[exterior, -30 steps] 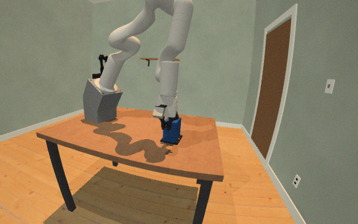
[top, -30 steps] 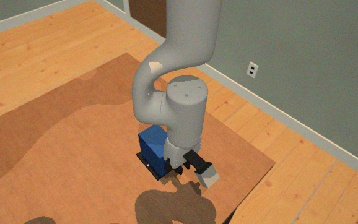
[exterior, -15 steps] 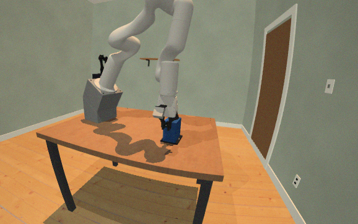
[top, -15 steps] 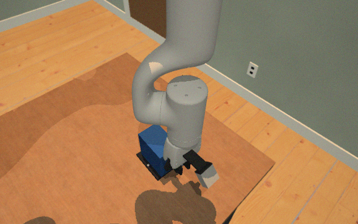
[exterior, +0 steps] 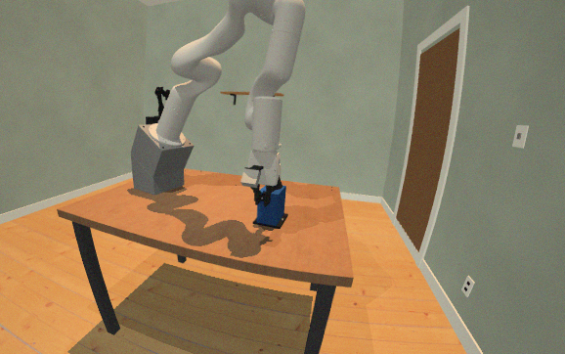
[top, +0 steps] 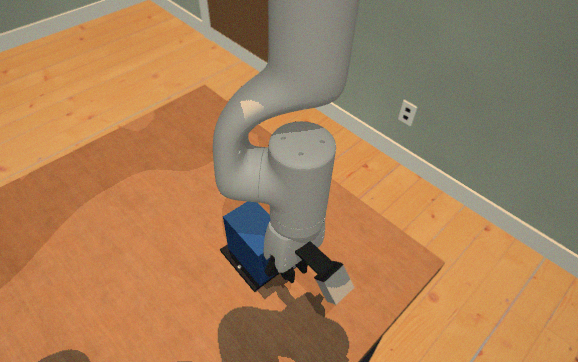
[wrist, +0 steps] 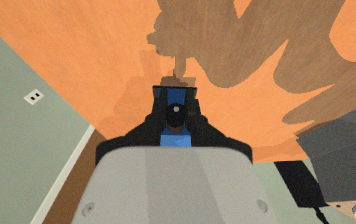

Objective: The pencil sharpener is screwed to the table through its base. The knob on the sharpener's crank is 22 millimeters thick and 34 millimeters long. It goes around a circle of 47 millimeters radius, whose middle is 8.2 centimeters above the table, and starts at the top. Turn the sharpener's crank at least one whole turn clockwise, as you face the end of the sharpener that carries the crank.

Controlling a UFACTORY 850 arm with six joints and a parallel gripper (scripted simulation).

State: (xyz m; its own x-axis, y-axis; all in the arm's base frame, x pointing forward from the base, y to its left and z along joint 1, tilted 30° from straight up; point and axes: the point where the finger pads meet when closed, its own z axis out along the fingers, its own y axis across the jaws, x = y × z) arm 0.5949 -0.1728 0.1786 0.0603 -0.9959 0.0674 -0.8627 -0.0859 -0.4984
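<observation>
Hand [wrist: 175, 117] clamping the crank knob [wrist: 175, 111] of the blue pencil sharpener [exterior: 272, 207], near the top of the knob's circle.

The sharpener is standing on its black base [top: 239, 264] right of the middle of the surface [exterior: 122, 215]. Grasping is apparently achieved; judging by the knob's high position, the full clockwise turn is probably remaining.
</observation>
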